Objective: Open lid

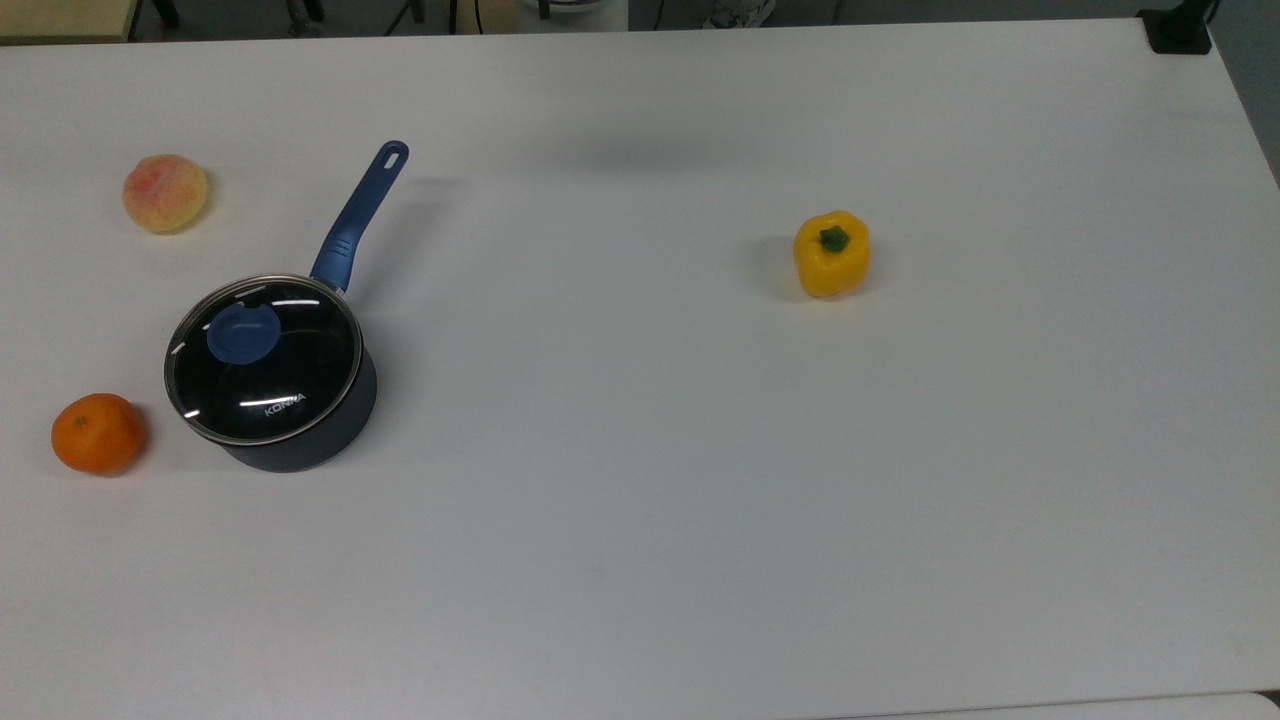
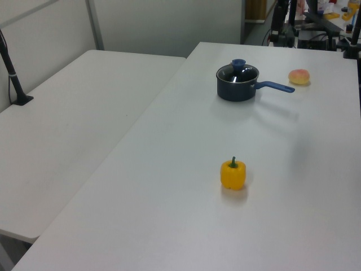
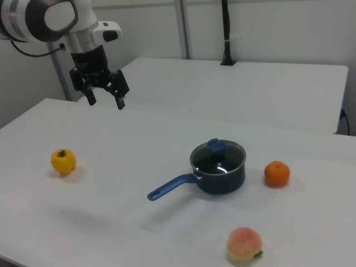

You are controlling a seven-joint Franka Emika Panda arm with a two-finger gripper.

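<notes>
The lid (image 1: 263, 358), clear glass with a steel rim and a blue knob (image 1: 243, 333), rests shut on the dark saucepan (image 1: 300, 440) at the top view's left. The lid (image 3: 218, 154) and the saucepan (image 3: 219, 178) stand mid-table in the right view, and the lid (image 2: 237, 71) lies at the far end in the left view. The saucepan's blue handle (image 1: 360, 215) points up and right in the top view. High above the table in the right view's upper left, my gripper (image 3: 105, 101) hangs open and empty, far from the saucepan.
An orange (image 1: 97, 433) sits just left of the saucepan in the top view and a peach (image 1: 165, 193) lies above it. A yellow bell pepper (image 1: 831, 254) stands alone to the right. A second white table (image 2: 73, 118) adjoins on the left view's left.
</notes>
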